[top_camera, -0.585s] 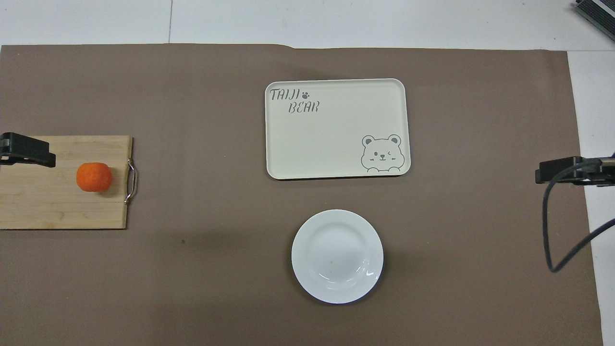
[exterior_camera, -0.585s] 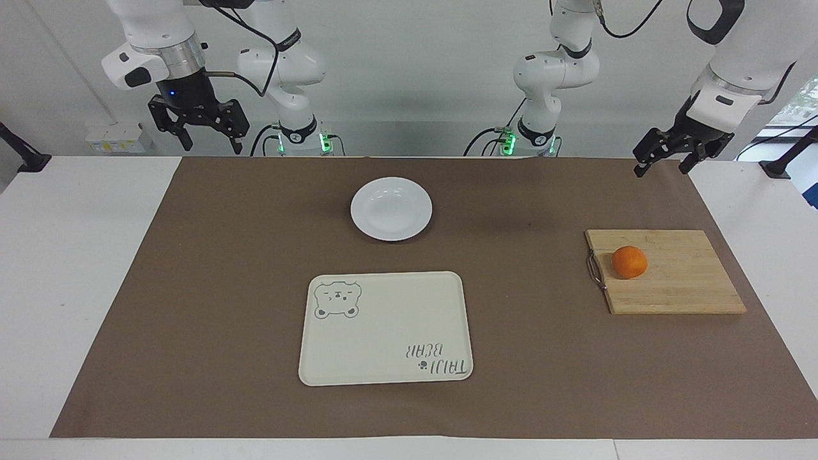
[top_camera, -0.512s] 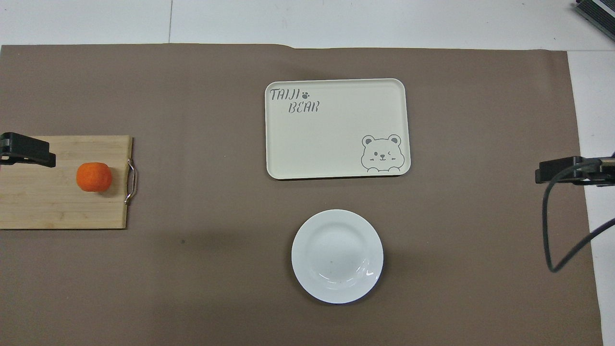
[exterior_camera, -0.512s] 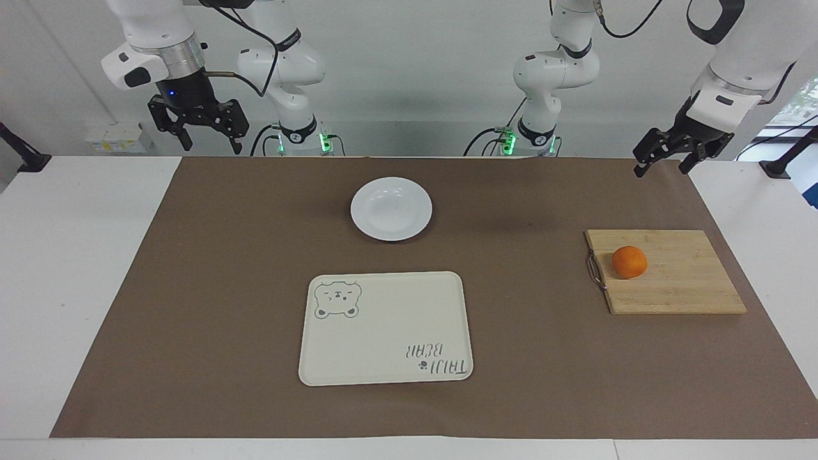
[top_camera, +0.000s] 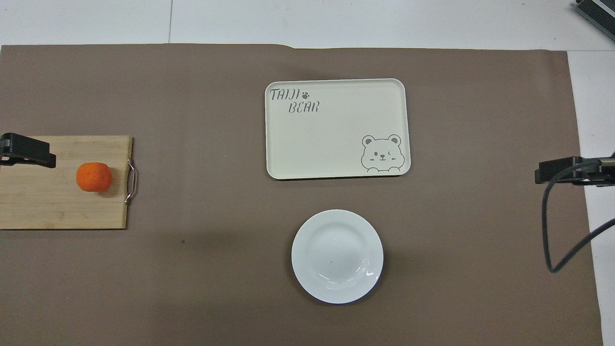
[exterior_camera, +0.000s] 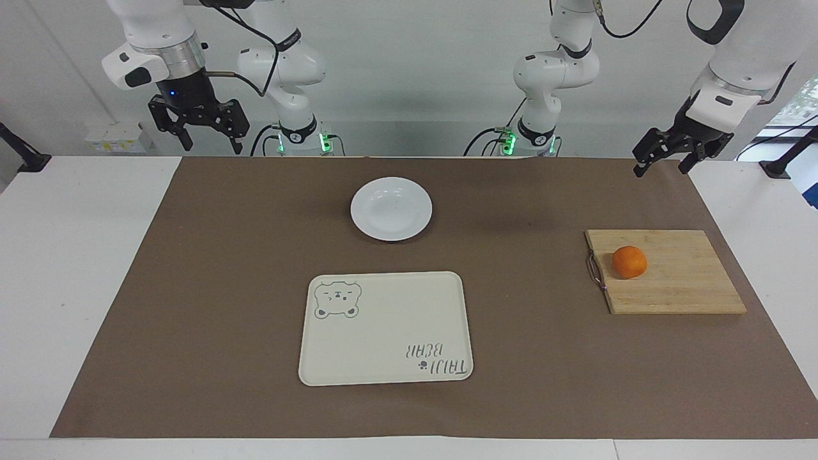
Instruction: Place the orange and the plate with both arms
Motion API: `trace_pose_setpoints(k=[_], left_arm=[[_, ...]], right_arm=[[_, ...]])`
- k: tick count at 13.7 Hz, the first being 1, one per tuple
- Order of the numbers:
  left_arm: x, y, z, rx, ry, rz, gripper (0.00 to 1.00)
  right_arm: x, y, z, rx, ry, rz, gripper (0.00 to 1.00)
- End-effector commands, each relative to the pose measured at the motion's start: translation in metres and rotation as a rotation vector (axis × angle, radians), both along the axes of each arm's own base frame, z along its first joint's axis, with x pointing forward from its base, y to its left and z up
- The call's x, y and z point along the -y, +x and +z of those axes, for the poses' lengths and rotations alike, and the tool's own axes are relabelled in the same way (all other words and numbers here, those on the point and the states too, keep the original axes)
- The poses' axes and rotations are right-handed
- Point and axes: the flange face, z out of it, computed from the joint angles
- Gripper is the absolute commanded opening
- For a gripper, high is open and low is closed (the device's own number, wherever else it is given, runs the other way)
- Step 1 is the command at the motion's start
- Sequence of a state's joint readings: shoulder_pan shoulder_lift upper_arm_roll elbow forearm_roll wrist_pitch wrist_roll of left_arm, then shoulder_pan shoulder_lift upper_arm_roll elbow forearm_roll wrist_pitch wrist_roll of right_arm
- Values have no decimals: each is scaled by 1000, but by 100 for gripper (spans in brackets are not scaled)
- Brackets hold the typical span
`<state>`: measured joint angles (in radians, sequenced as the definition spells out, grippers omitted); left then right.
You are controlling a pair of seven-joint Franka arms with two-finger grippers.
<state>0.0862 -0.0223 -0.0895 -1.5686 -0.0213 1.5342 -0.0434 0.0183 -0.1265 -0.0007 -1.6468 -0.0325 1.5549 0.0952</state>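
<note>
The orange (exterior_camera: 629,262) sits on a wooden cutting board (exterior_camera: 677,281) toward the left arm's end of the table; it also shows in the overhead view (top_camera: 94,177). The white plate (exterior_camera: 391,209) lies empty on the brown mat, mid-table, nearer to the robots than the tray; it also shows in the overhead view (top_camera: 337,256). My left gripper (exterior_camera: 661,167) hangs open and empty, high in the air at the mat's corner, apart from the orange. My right gripper (exterior_camera: 213,145) hangs open and empty, high over the right arm's end of the table.
A cream rectangular tray with a bear print (exterior_camera: 386,329) lies empty, farther from the robots than the plate. The cutting board has a metal handle (exterior_camera: 594,268) on its side toward the plate. A brown mat (exterior_camera: 223,287) covers most of the white table.
</note>
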Motion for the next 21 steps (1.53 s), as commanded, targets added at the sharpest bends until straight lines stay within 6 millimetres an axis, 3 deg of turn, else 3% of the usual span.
trace_pose_setpoints(k=[1, 21], left_arm=[[-2, -4, 2, -3, 7, 0, 100], [-2, -11, -3, -9, 9, -14, 100]], right_arm=[[4, 1, 3, 2, -19, 15, 100], [7, -3, 1, -14, -14, 7, 100]])
